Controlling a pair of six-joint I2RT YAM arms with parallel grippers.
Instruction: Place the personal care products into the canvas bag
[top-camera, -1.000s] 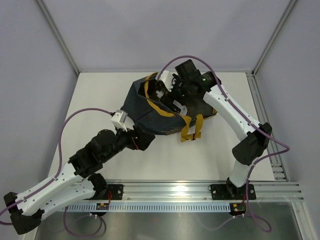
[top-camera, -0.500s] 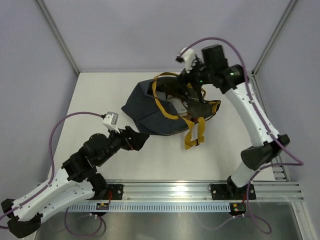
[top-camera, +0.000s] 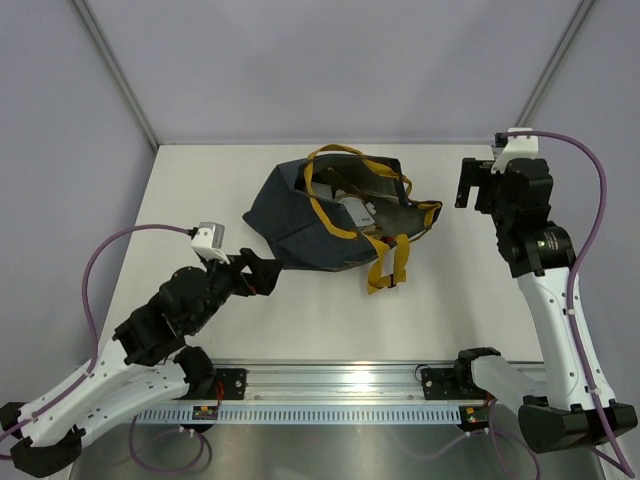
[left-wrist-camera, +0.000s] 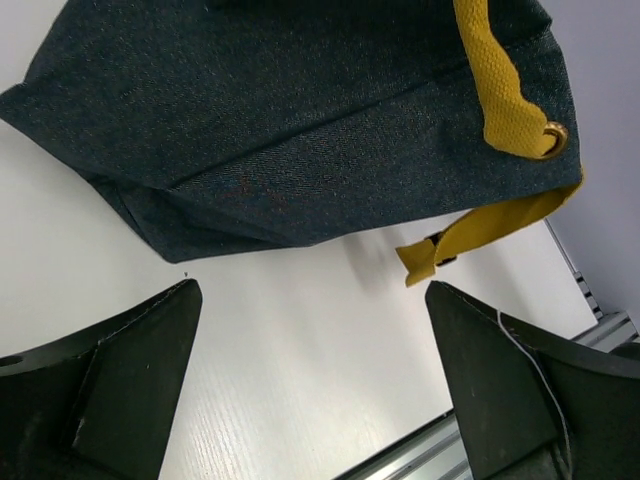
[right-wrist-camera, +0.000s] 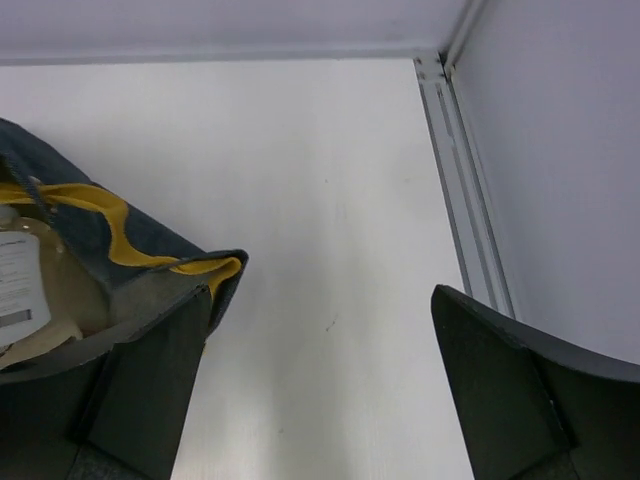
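Bottle (right-wrist-camera: 48, 292) in bag (right-wrist-camera: 155, 238), beyond left-wrist view

**A:** The right gripper (top-camera: 468, 184) is out of the canvas bag (top-camera: 300, 220) and has swung well clear to the right, jaws wide!

**B:** The left gripper (top-camera: 262, 278) has backed off the bag's near edge too. The bag has settled, and its yellow handles (top-camera: 385, 265) loop across the opening.

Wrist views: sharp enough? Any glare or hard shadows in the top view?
Left wrist: the dark navy canvas bag with mustard straps is crisp, weave visible; the black fingers are underexposed. Right wrist: even light, pale beige labelled bottle readable at the frame edge. Top external: diffuse light, soft shadows, mild glare on the aluminium rail.
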